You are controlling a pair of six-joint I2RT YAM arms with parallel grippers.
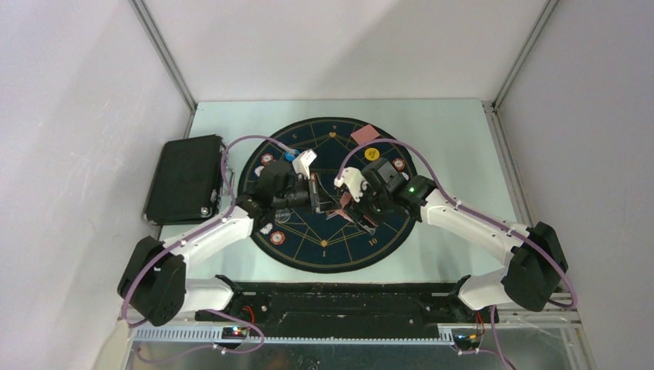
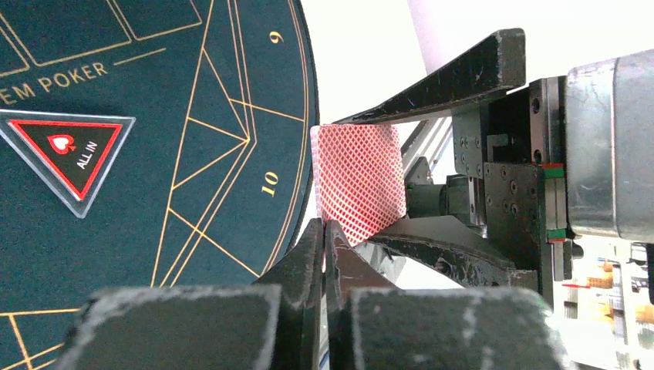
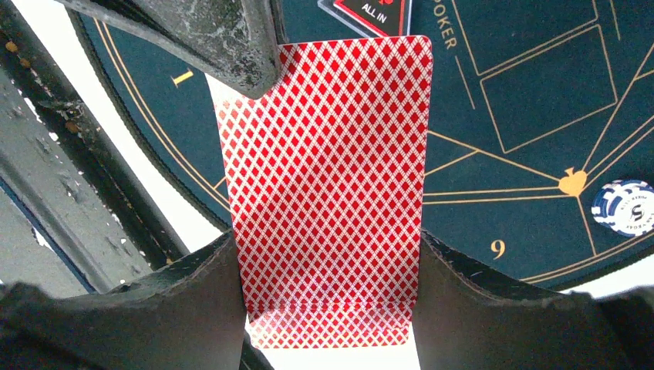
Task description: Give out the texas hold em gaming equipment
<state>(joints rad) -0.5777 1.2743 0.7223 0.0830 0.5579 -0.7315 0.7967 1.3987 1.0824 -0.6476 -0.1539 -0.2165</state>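
Right arm [image 1: 470, 223]: reaches in from the near-right side of the mat [image 2: 193, 177], wrist over its centre.
Right pincer [image 3: 324, 258]: clamped across the long edges of a stack of red-backed playing cards [image 3: 332, 169], held above the mat.
Left arm [image 1: 208, 235]: bent in from the mat's left side.
Left pincer [image 2: 324, 231]: fingers pressed together at the stack's corner; grip on it unconfirmed.
Red triangular token [image 2: 68, 158]: flat on the mat.
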